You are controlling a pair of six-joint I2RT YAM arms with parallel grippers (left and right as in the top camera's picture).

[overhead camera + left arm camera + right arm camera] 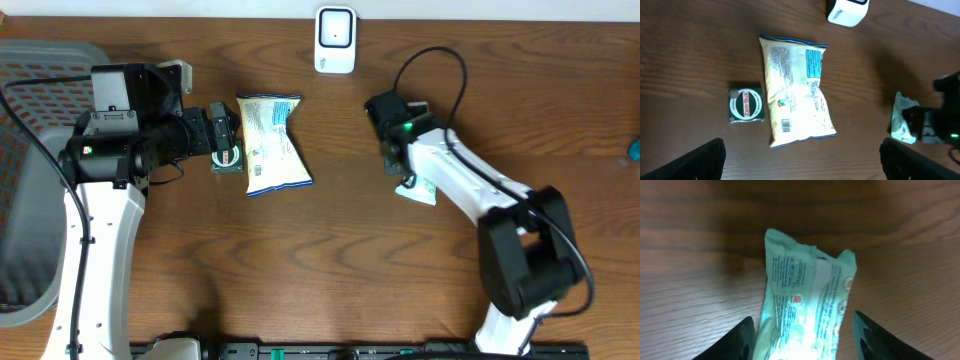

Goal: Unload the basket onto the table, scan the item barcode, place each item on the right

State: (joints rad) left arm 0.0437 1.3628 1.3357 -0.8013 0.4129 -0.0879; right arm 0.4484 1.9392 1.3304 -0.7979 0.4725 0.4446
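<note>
The mint-green packet (805, 305) is seen lying flat on the table (330, 260), somewhat right of its middle, printed face up; no barcode can be made out on it. The right pincer (804, 325) is held low over the packet, its fingers (742, 340) standing apart on either side of it and not clamped on it. The white scanner (335, 40) is stood at the middle of the far edge, well apart from the packet. Left of the table's middle a pale yellow bag (272, 142) is laid flat, with a barcode shown near the end turned away from the scanner. A small green Zam-Buk tin (745, 105) is placed just beside the bag, on the side toward the left edge. The left pincer (226, 138) is held above the tin with its fingers spread wide and nothing between them. A grey basket (30, 120) is set at the table's left edge.
</note>
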